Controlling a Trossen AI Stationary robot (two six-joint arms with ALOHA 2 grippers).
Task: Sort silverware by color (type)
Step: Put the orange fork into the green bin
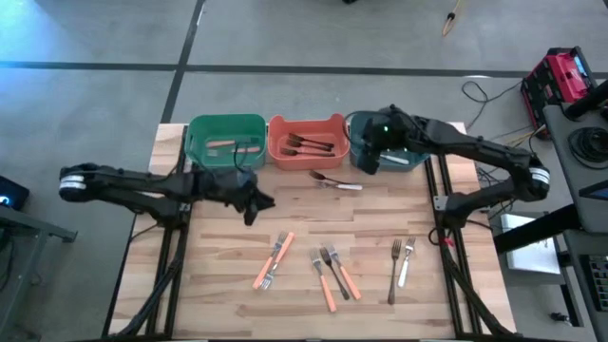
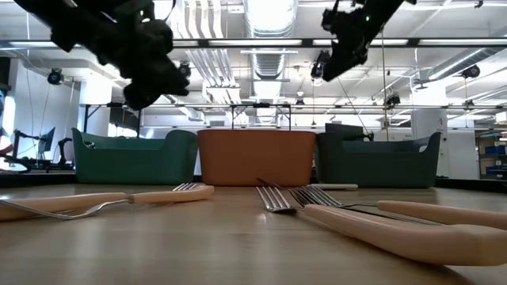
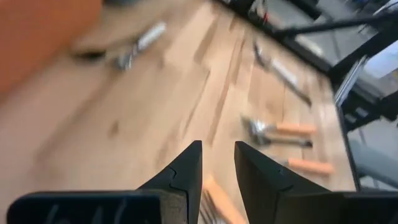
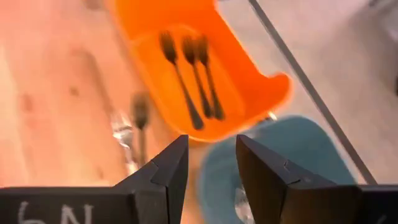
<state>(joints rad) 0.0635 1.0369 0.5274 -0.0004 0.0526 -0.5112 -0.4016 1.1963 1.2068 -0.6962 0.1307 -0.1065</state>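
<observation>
Your left tool (image 1: pixel 255 203) reaches well above the tabletop (image 1: pixel 218 275) before the green bin (image 1: pixel 226 140), fingers narrowly parted, empty. Forks (image 1: pixel 328 271) lie along the near side. Your right tool (image 1: pixel 369 152) hangs over the teal bin (image 1: pixel 410 158), parted, empty.

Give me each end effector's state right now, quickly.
Left end effector: open, empty, above the table.
Right end effector: open, empty, over the blue bin.

Orange-handled forks at near left; forks (image 1: pixel 331 271) clutter near centre-right; three bins (image 1: pixel 306 140) wall off far edge.
</observation>
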